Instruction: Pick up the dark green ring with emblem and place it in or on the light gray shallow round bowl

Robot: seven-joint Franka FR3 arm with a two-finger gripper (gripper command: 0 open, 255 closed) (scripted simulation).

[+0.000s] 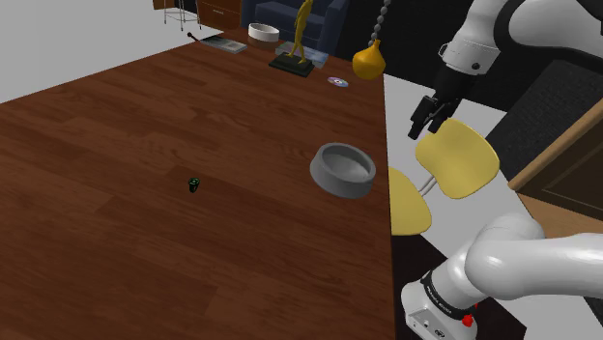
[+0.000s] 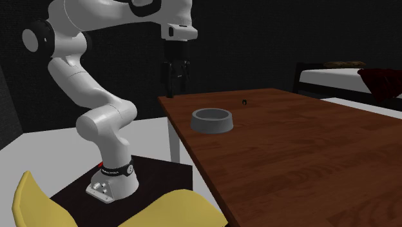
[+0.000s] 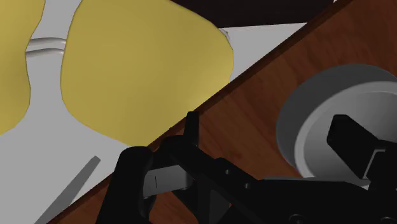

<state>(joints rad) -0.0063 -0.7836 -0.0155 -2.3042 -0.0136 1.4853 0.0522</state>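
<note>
On the glossy dark wood table (image 1: pixel 145 135), the tiny dark green ring (image 1: pixel 194 184) is seen well apart from the gripper (image 1: pixel 425 128), its 2 jaws parted and empty; a smooth grey round bowl (image 1: pixel 342 170) is set between.

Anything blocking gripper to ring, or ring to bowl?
Only the grey bowl itself lies roughly between the gripper and the ring, low on the table; the gripper hangs above its height. Ring to bowl: bare wood.

Shoulder cam: high, looks down table (image 1: pixel 145 251). 2nd ext: low, table level. Wrist: close, table edge. Bowl (image 1: pixel 333 180) shared.
</note>
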